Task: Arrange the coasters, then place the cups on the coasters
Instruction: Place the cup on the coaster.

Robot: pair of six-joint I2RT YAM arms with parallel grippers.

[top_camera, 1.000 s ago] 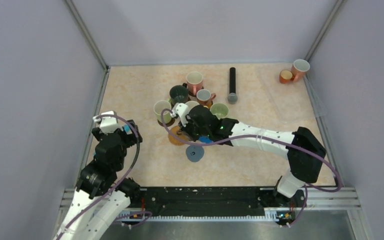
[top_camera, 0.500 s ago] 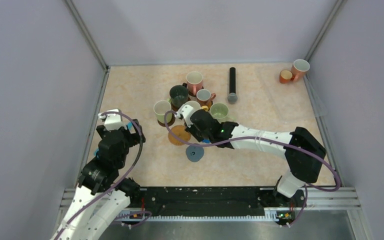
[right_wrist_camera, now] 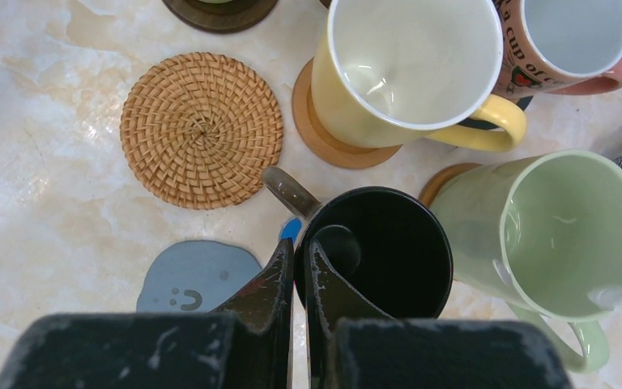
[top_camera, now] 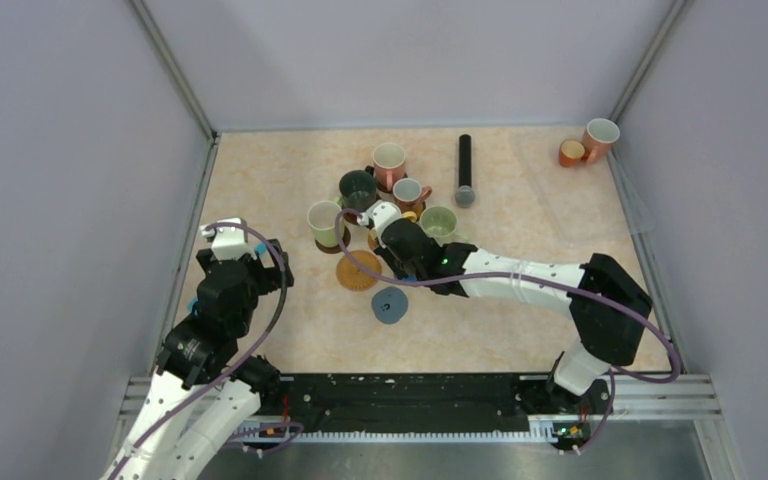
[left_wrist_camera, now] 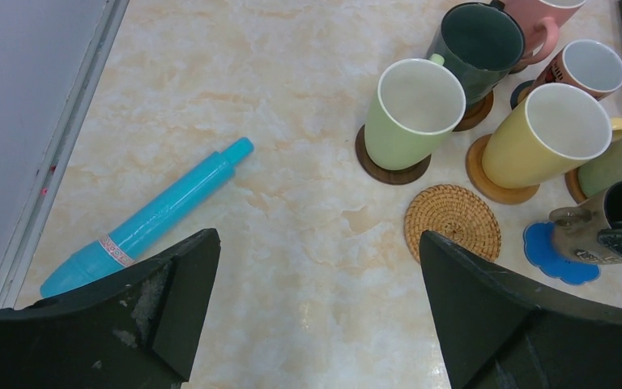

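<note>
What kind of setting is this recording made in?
Probably a lab robot cell, not a kitchen: plain grey panel walls box in a marble-look tabletop, with mugs and coasters laid out as props.

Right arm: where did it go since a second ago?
The right gripper, jaws shut on the rim of the dark brown ceramic mug, moved to the right, uncovering the round woven coaster. The grey-blue flat coaster and long black cylinder stayed put.
</note>
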